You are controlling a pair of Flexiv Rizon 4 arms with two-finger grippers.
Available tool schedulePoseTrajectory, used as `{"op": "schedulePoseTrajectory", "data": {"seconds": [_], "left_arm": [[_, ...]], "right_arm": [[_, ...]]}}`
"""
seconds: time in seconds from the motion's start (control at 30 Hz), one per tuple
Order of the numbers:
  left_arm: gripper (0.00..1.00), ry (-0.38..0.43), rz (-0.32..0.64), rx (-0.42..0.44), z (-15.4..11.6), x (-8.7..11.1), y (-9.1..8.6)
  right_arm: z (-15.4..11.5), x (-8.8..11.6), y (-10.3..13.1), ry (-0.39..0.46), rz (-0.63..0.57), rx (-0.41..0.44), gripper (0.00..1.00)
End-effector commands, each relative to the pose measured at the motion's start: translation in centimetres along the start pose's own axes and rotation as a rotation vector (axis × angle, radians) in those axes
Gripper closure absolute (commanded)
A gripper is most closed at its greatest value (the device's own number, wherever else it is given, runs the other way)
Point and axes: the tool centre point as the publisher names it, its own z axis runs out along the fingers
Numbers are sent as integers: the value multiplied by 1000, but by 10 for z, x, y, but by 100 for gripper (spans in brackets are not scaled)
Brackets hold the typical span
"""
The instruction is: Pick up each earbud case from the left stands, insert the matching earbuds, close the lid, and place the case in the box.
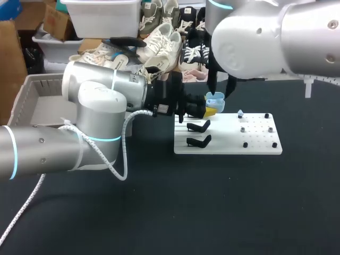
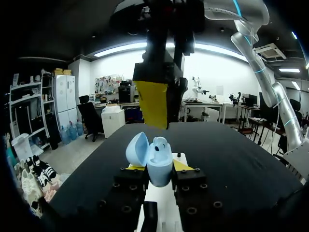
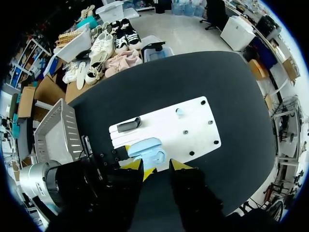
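Earbud case (image 2: 157, 162): pale blue, lid swung open to one side, held just above the near end of the white board (image 1: 260, 146), off its stand.
Left gripper (image 2: 158, 166): clenched on the case body from two sides, yellow tips low on its flanks.
Earbud in case (image 2: 161, 143): one appears seated in the open well; I cannot tell whether the second well is filled.
Handling: probably light, hard and glossy. The rounded shell could twist or slip in a narrow pinch. The hinged lid looks like the weak part and should not take side load.
Where to hold: low on the body across its flat sides, as now, leaving lid and wells free. To close, press on the lid's crown towards the hinge line.
Right gripper (image 3: 158, 166): directly over the case, fingers spread, nothing seen between them.
Loose earbud (image 1: 240, 112): a small pale piece on the far part of the board, likely the mate, tiny and easily dropped.
Black stands (image 1: 199, 126): two show bare on the board's near end.
Box (image 1: 32, 106): grey crate at the table's left, well apart from the case.
Hidden: the left arm covers the crate's right side in the head view, and the right arm's housing cuts off its own wrist. The case's hinge and underside are out of sight.
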Motion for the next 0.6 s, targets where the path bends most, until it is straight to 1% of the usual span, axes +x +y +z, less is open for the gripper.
{"op": "schedulePoseTrajectory", "data": {"seconds": [0.03, 0.2, 0.33, 0.47, 0.6], "left_arm": [[100, -1, 1, -4, 0, 0, -1], [100, -1, 1, -4, 0, 0, -1], [100, -1, 1, -4, 0, 0, -1], [100, -1, 1, -4, 0, 0, -1], [100, -1, 1, -4, 0, 0, -1]], "right_arm": [[-15, 12, -30, -102, -6, -16, 66], [-24, 5, -54, -177, -21, -18, 68], [-23, -4, -71, -212, -16, -32, 65], [-16, -15, -83, -226, 7, -36, 63], [-1, -29, -90, -222, 14, -55, 62]]}}
